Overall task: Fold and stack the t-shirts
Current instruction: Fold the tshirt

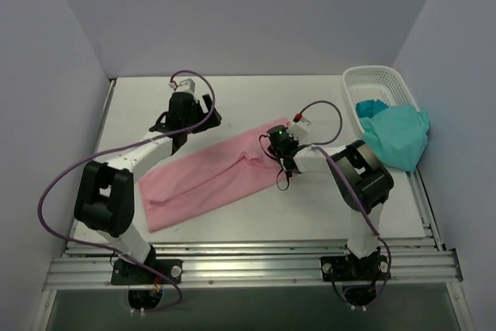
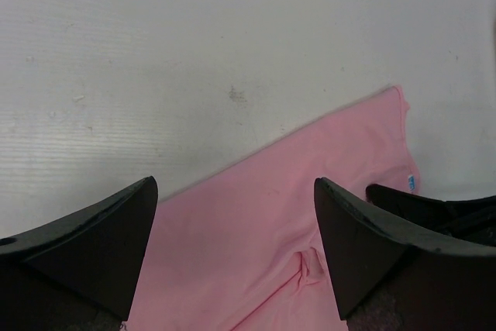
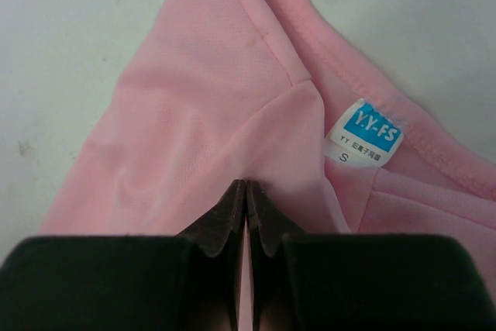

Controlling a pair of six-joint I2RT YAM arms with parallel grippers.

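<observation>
Pink cloth is pinched between the closed jaws of the right gripper. A small ridge of the pink t-shirt is gathered at its fingertips, with the blue-and-white label just to the right of them, beside the collar seam. The left gripper is held wide open with nothing in it. The far long edge of the pink t-shirt is seen below and between its fingers, and bare table lies beyond them.

The pink t-shirt is laid out as a long slanted band running from the right gripper toward the base of the left arm. From this narrow shape a lengthwise fold is judged to be made or nearly made, while no crosswise fold is seen yet. The teal t-shirt is draped, unfolded, over the rim of the basket, well apart from the right gripper on its right side.

Nothing is stacked. Most of the task is therefore judged to be left: the pink t-shirt is to be folded down to a compact shape, the teal t-shirt is to be spread and folded, and one is to be set on the other.
</observation>
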